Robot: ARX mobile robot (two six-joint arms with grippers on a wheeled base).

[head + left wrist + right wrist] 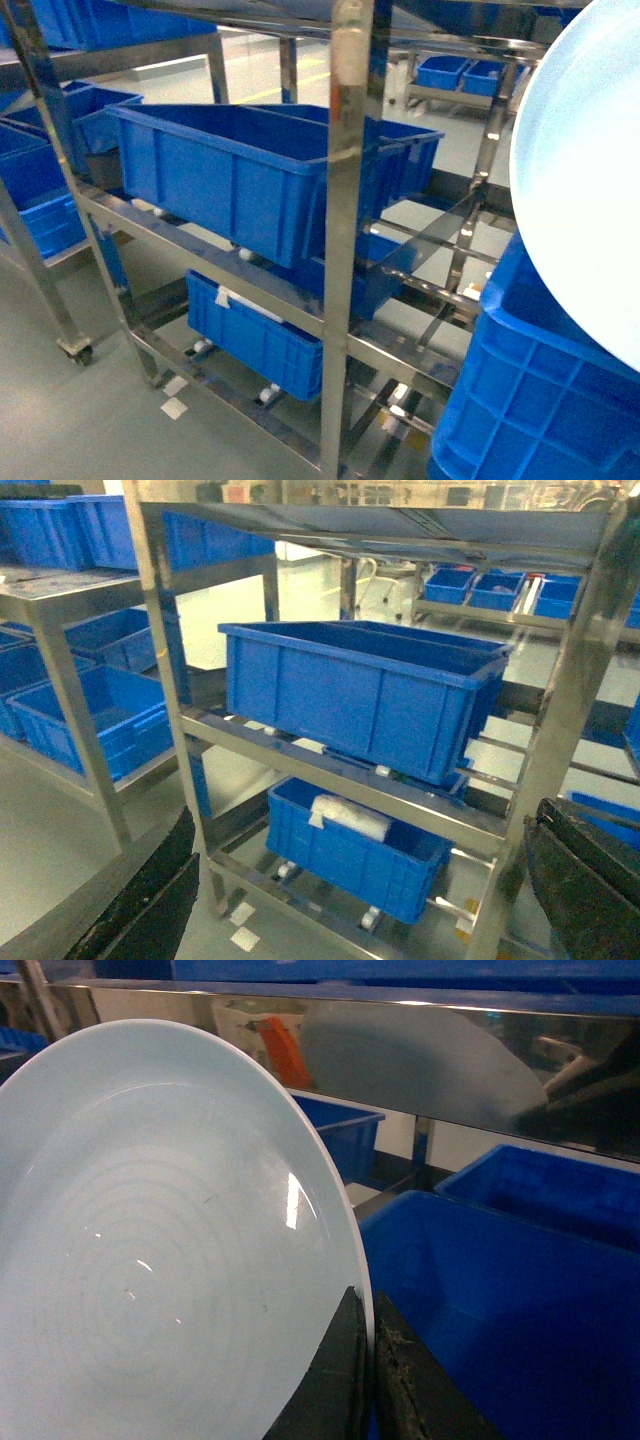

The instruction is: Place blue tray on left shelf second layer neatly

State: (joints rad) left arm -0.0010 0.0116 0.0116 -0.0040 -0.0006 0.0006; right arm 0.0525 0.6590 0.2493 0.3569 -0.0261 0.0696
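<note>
Right hand [365,1360] clenched on rim of white plate [150,1250], held tilted above a blue crate [500,1320]; left hand [330,900] with fingers spread, released, facing the shelf [340,775].

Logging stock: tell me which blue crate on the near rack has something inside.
The lower crate, beneath the big crate: a white wrapped bundle lies in it. The big one's inside is not visible.
</note>
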